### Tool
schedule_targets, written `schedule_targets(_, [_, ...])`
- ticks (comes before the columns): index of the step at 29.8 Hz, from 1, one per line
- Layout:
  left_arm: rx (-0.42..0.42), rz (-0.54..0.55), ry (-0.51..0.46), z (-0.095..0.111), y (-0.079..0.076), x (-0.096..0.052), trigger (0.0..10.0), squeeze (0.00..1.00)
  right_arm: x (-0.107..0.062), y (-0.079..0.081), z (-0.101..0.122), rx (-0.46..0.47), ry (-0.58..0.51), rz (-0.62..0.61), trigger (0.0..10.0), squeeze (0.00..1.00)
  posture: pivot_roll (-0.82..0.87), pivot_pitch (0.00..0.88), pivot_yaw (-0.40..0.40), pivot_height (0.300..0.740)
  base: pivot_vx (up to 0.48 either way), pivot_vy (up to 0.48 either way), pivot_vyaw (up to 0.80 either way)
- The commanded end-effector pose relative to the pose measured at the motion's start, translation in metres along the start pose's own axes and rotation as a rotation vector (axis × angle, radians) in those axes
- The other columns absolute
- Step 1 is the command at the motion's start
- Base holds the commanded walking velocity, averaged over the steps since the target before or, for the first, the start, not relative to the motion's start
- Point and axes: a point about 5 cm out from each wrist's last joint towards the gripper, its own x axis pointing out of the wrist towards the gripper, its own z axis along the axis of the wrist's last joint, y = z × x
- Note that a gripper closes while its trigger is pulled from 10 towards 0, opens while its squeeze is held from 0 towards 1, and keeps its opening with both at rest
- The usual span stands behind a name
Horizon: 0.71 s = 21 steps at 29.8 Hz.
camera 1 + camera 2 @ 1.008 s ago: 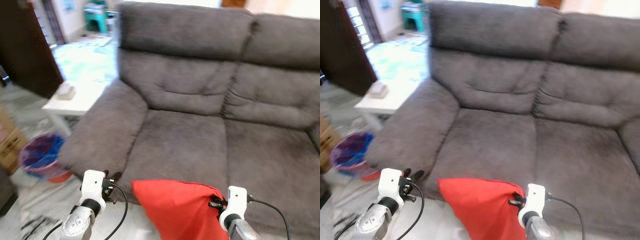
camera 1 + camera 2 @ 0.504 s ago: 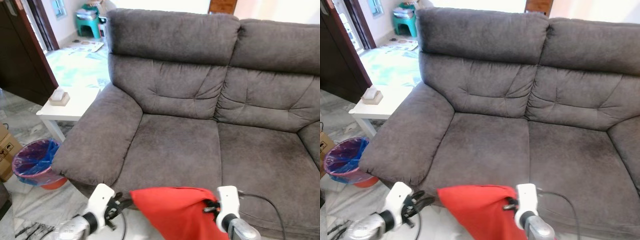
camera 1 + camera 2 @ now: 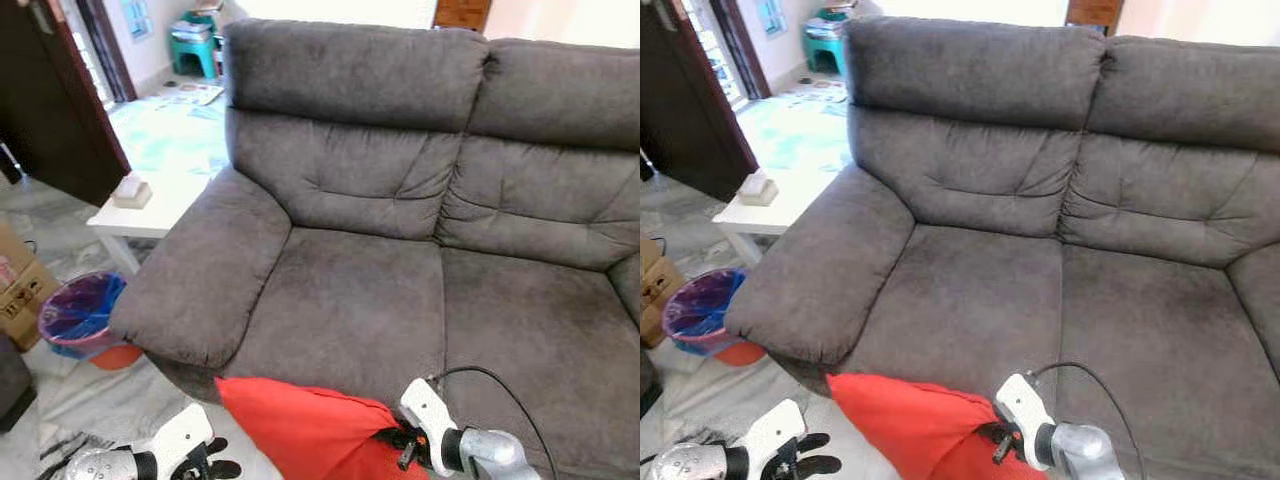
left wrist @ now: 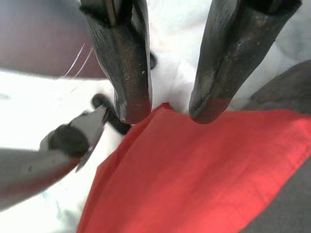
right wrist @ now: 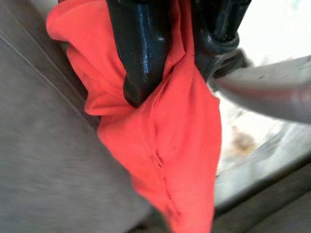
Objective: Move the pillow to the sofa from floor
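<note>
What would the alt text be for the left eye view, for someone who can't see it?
The right gripper holds a red pillow by its fabric in front of a grey sofa, low at the seat's front edge. The left gripper hangs open beside the pillow, above the floor. Left of the sofa stand a white side table and a purple-lined bin.

The pillow (image 3: 305,432) is held near, before the sofa (image 3: 400,230); a table (image 3: 150,205) and bin (image 3: 82,318) are placed left.
</note>
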Motion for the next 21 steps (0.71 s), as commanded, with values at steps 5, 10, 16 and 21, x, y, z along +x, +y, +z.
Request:
schedule_targets(5, [0.090,-0.046,0.046,-0.001,0.003,-0.005,10.0,1.00,-0.004,-0.001,0.023,-0.172,-0.008,0.157,10.0,0.00,0.14,0.083,0.016,0.740,0.000,0.000,0.00])
schedule_targets(10, [0.092,-0.061,0.053,-0.001,0.005,-0.006,10.0,1.00,-0.009,0.002,0.023,-0.193,0.001,0.252,10.0,0.00,0.14,0.086,0.016,0.740,0.000,0.000,0.00])
schedule_targets(16, [0.119,-0.108,0.081,-0.008,-0.003,-0.004,10.0,1.00,-0.010,0.005,0.025,-0.209,-0.019,0.312,10.0,0.00,0.14,0.089,0.019,0.740,0.000,0.000,0.00])
schedule_targets(21, [0.112,-0.126,0.073,-0.007,-0.005,-0.001,10.0,1.00,-0.013,0.006,0.032,-0.227,-0.046,0.351,10.0,0.00,0.13,0.085,0.025,0.740,0.000,0.000,0.00])
